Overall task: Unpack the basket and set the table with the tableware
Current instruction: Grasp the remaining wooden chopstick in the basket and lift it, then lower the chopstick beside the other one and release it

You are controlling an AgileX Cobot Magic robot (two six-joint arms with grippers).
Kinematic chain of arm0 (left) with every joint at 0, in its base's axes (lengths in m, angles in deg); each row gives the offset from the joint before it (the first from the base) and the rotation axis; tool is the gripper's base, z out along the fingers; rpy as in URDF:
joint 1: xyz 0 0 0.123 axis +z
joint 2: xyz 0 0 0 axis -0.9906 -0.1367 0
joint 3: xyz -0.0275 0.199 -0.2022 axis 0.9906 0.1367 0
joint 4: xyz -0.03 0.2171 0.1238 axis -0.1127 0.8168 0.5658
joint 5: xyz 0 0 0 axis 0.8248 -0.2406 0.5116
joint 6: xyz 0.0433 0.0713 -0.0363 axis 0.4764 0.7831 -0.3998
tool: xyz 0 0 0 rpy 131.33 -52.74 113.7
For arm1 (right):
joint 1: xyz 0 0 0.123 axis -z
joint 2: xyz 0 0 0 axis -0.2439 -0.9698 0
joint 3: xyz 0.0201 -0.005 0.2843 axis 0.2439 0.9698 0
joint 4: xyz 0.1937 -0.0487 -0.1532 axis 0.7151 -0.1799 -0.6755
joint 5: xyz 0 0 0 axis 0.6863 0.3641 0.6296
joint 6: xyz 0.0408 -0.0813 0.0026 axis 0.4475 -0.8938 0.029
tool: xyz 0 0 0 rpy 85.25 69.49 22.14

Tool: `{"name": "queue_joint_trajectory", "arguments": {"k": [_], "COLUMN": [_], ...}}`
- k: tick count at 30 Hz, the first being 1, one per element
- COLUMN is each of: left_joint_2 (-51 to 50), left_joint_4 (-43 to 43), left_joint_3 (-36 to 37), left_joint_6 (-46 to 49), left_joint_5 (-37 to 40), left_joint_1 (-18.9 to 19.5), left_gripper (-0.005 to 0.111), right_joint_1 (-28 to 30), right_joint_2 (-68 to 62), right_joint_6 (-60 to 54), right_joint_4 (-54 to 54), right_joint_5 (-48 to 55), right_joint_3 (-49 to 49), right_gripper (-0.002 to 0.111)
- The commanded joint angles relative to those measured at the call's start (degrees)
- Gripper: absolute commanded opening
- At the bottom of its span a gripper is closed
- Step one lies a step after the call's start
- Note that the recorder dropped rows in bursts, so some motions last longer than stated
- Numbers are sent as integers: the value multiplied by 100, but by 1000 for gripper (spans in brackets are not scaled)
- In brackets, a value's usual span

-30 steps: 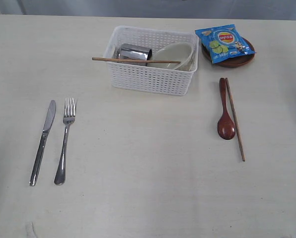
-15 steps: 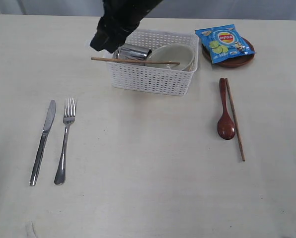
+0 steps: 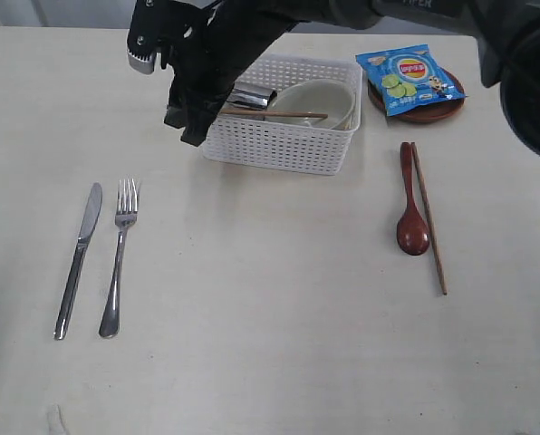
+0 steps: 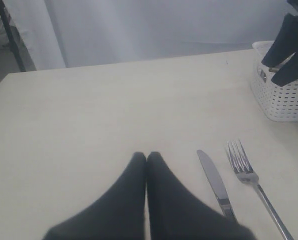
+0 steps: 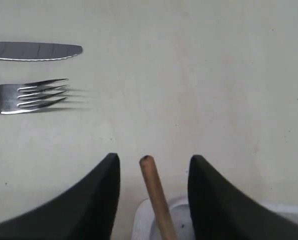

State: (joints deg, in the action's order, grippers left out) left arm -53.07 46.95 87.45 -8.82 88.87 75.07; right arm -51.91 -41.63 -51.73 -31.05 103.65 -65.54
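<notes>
exterior, task things: basket (image 3: pixel 279 149) sits upper centre on the table (image 3: pixel 270 362). The basket chopstick (image 3: pixel 279 114) lies across it over the cup (image 3: pixel 250 95) and bowl (image 3: pixel 323 98). Knife (image 3: pixel 78 258) and fork (image 3: pixel 118 258) are lower left. Spoon (image 3: pixel 412 213) and table chopstick (image 3: pixel 430 222) lie side by side at right. The snack bag (image 3: pixel 409 74) is on the plate (image 3: pixel 429 113), upper right.
exterior, right gripper: right gripper (image 3: pixel 187 127) is at the basket's left end, with its arm crossing in from upper right. Cannot tell the jaw state in this view.
exterior, risk: the arm hangs close over the rim, so a low pull likely drags the light basket or tips the cup.
exterior, room: wide bare table at centre and bottom. The slot beside the table chopstick is tight against the spoon.
left wrist, jaws: left gripper (image 4: pixel 147 160) is pressed together, holds nothing, and sits well above the table (image 4: pixel 89 100).
left wrist, room: knife (image 4: pixel 214 180) and fork (image 4: pixel 244 167) lie on the table well below it. The basket (image 4: pixel 284 100) is well apart.
right wrist, jaws: right gripper (image 5: pixel 155 158) is spread, one finger on each side of the basket chopstick (image 5: pixel 156 195) end. There are gaps on both sides and no contact.
right wrist, risk: the grip sits at the very tip, so closing there probably lets the stick pivot or slip. The far end may catch on the bowl or rim.
right wrist, room: the basket (image 5: pixel 140 222) rim is directly under the stick. Fork (image 5: pixel 29 95) and knife (image 5: pixel 36 51) lie well beyond on bare table.
</notes>
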Motion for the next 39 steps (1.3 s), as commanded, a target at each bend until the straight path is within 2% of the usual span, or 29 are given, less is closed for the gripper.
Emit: {"name": "queue_joint_trajectory", "arguments": {"k": [1,4,15,24,27,32,39], "left_joint_2": [11,11,11,11,11,11,11], "left_joint_4": [-7,-7,-7,-7,-7,-7,-7], "left_joint_3": [13,13,13,13,13,13,13], "left_joint_6": [-13,-13,-13,-13,-13,-13,-13], "left_joint_5": [-3,-3,-3,-3,-3,-3,-3], "left_joint_1": [-29,-29,-29,-29,-29,-29,-29], "left_gripper": [0,0,0,0,0,0,0], "right_joint_1": [15,15,15,15,26,300,1534], "right_joint_2": [-35,1,672,1708,2015,2237,2116], "right_joint_6": [-46,-46,-34,376,1145,3953,6718], "right_joint_4": [-138,-136,-136,-377,-1169,-3226,-3416], "right_joint_5": [-136,-136,45,279,278,684,1538], "right_joint_3": [-25,-25,-25,-25,-25,-15,292], "right_gripper": [20,-1,0,0,0,0,0]}}
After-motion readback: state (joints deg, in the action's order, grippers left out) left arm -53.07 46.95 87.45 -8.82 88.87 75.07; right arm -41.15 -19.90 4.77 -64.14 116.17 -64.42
